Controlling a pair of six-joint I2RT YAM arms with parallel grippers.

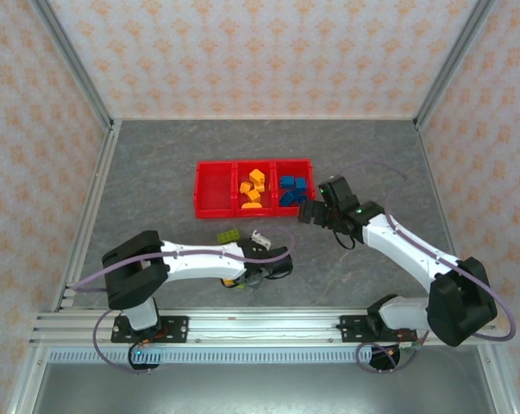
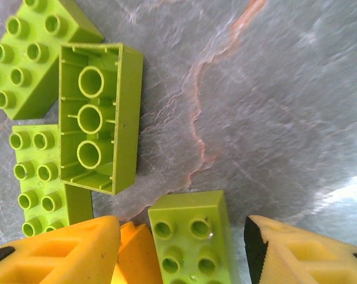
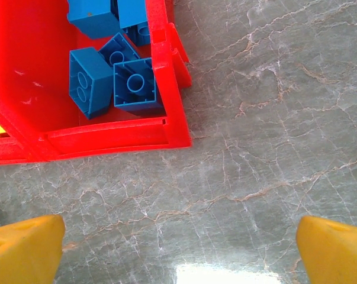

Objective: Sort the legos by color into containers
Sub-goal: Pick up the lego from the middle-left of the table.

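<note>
From above, we see the glossy red tray [image 1: 215, 190] on the mottled grey table [image 1: 156, 172]. It holds chunky orange bricks [image 1: 253, 187] in the middle compartment and blue bricks [image 1: 292, 191] in the right one, while lime bricks [image 1: 228, 235] lie loose nearer, by the left gripper [image 1: 240, 279]. At the left wrist, its jaws stand half-wide astride a studded lime brick [image 2: 190, 242], though we cannot tell if they grip it, and an upturned hollow brick [image 2: 98, 118] lies beyond. At the right wrist, the right gripper [image 3: 178, 248] is spread wide over veined stone, near the tray's blue corner.
</note>
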